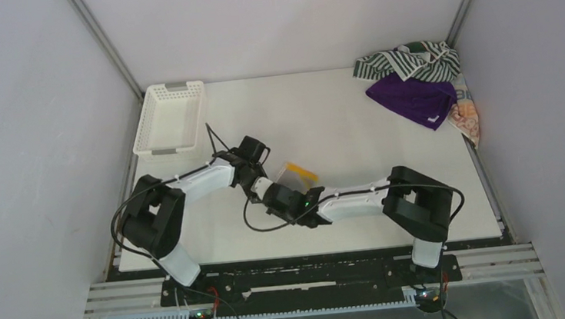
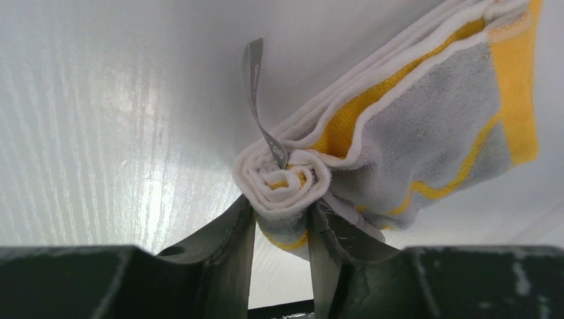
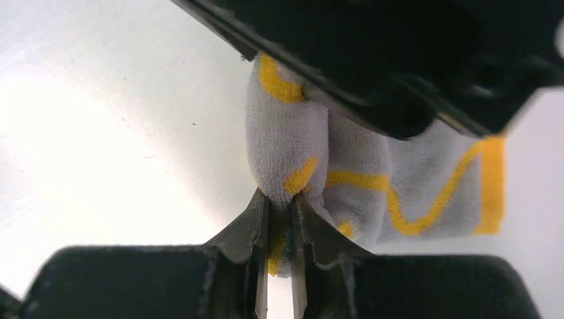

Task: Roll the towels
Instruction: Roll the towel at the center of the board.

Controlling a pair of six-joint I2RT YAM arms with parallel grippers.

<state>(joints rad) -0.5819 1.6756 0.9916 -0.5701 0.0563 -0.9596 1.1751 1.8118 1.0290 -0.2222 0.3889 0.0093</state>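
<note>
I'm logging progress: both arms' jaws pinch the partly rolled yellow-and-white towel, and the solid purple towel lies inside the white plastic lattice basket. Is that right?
Not quite. The solid purple towel lies at the table's far right corner, against the green-and-white striped towel, not inside the white plastic lattice basket; the top view shows this. The rest stands.

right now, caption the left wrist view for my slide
Left gripper clamps the rolled end of a yellow-and-white towel lying on the white table.

You have the yellow-and-white towel point(image 1: 298, 175) mid-table, one end wound into a tight roll, while the green-and-white striped towel point(image 1: 408, 61), purple towel point(image 1: 413, 100) and orange patterned towel point(image 1: 468, 117) lie crumpled, overlapping, in the far right corner.
</note>
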